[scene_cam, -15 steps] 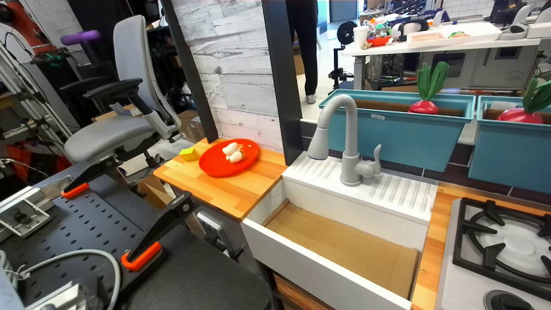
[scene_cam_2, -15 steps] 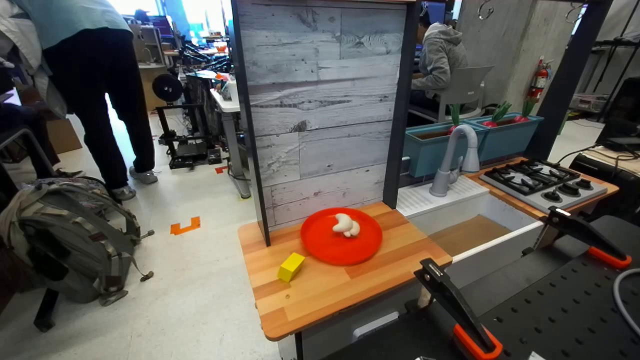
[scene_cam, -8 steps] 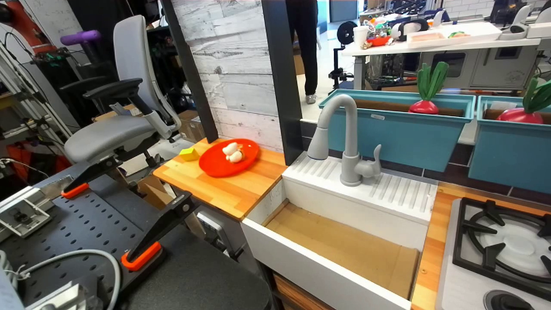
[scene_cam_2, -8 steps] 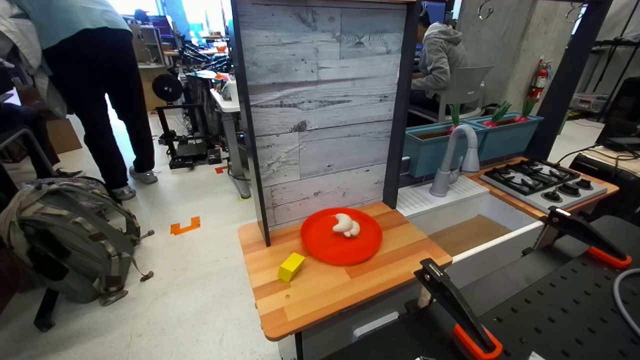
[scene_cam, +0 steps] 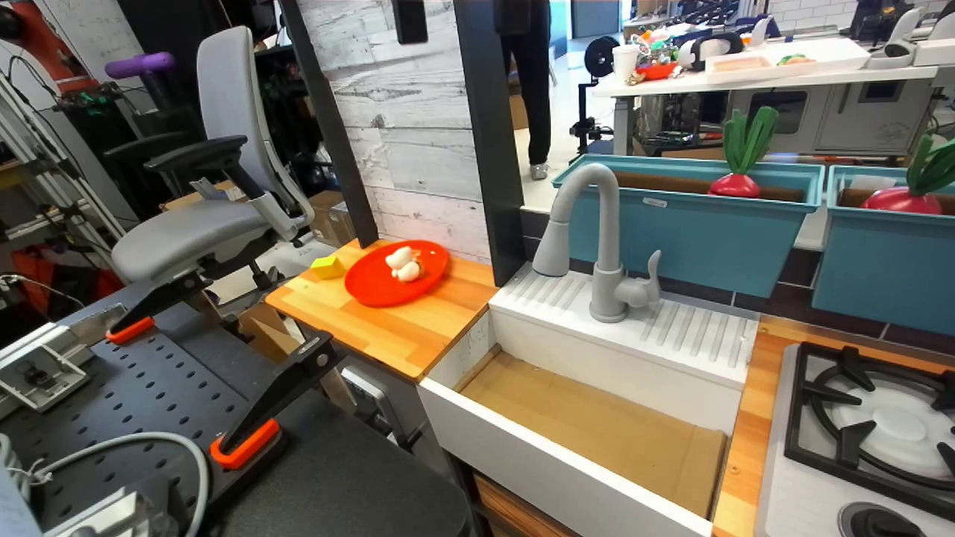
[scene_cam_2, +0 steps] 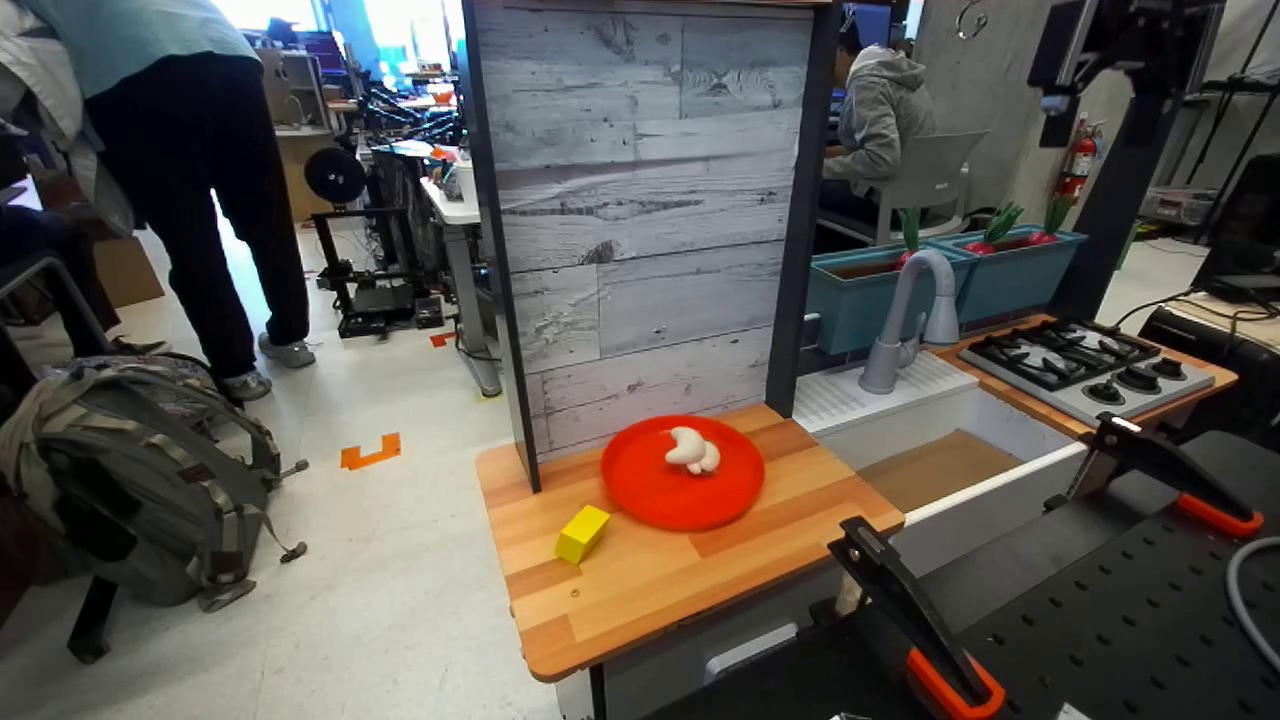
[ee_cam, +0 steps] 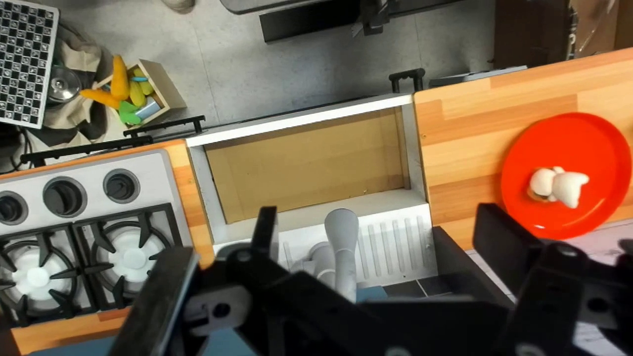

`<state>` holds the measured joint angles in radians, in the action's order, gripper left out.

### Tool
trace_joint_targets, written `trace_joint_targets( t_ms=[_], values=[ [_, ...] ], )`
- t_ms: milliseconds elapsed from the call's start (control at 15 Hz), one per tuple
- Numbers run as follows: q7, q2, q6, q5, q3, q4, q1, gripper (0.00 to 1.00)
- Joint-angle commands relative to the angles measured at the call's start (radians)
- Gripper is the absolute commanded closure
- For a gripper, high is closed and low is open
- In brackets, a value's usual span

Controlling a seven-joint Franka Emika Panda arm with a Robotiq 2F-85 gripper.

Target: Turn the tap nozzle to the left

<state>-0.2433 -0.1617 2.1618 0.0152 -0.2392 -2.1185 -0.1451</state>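
My pincer [ee_cam: 377, 220] is spread wide and empty, above the nozzle [ee_cam: 343, 252], which stands on the ledge [ee_cam: 400, 242] behind the sink [ee_cam: 296, 121]. I judge nothing is done yet: the reaching and the turning wait.

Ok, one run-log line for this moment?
jaws: open, holding nothing | tap nozzle: untouched, end pointing down | red plate: on wooden counter | next, likely: approach nozzle
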Motion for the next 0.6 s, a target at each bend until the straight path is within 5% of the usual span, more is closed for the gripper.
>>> trace_joint_targets(
  t_ms=[0,533],
  values=[
    [-0.035,-0.149,0.029,0.049,0.032,0.108,-0.056,0.00],
    [-0.010,-0.336,0.130,0.110,0.097,0.205,-0.125,0.00]
  ],
)
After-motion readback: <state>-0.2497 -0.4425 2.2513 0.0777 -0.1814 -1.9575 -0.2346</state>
